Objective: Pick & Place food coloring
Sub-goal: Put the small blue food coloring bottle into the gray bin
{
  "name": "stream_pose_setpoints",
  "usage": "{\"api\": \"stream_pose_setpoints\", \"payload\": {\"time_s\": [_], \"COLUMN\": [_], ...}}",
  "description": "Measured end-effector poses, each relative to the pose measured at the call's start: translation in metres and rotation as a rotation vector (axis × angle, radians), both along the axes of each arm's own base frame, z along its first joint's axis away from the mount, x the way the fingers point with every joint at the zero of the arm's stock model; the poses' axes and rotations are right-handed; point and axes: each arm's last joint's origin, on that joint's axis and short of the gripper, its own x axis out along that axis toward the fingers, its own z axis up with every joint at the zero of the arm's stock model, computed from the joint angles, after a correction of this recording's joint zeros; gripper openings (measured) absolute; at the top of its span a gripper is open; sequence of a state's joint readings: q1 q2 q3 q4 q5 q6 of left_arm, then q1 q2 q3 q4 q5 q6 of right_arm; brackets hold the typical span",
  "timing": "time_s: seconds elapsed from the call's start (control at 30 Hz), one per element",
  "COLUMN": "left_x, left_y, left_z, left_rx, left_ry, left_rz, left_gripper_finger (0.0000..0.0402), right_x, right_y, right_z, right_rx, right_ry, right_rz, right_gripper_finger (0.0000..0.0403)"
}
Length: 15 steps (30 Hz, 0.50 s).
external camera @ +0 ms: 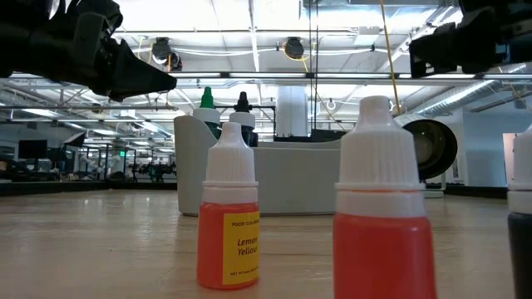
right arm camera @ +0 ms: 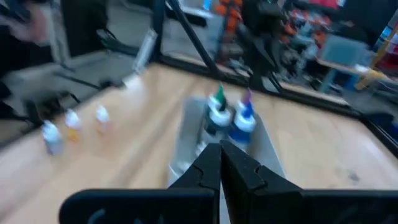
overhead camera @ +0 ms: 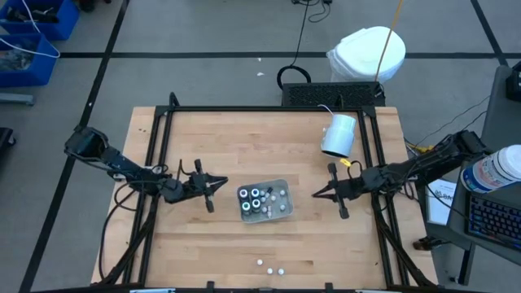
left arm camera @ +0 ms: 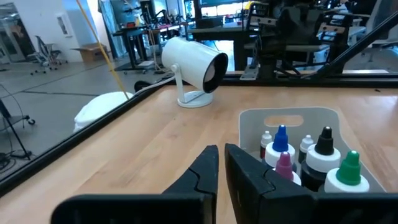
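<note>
Several food coloring bottles with green, blue, purple, black and white caps stand upright in a small grey tray at the table's middle; the left wrist view shows them too. Three more bottles stand on the table near its front edge; up close they are a yellow one, a red one and a dark one. My left gripper hovers level just left of the tray, its fingertips a narrow gap apart and nothing between them. My right gripper hovers shut, right of the tray.
A white cylinder-shaped device on a stand sits at the far right of the table. A black frame borders the tabletop. Bare wood lies between the tray and the three front bottles.
</note>
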<state>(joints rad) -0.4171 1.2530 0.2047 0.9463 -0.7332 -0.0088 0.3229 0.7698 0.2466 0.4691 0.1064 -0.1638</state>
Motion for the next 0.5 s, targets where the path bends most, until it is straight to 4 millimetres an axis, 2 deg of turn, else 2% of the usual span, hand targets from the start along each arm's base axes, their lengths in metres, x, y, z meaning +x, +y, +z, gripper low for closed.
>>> {"api": "stream_pose_setpoints", "payload": {"time_s": [0.5], "left_x": [0.0], "left_y": [-0.0001], "left_z": [-0.0005], "left_rx": [-0.053], "left_ry": [-0.013], "left_rz": [0.003], "left_gripper_finger": [0.0037], "right_x": [0.0032], "right_y": [0.0018], "right_z": [0.0001], "right_rx": [0.004], "right_ry": [-0.018], "right_rz": [0.026], "right_gripper_finger": [0.0]}}
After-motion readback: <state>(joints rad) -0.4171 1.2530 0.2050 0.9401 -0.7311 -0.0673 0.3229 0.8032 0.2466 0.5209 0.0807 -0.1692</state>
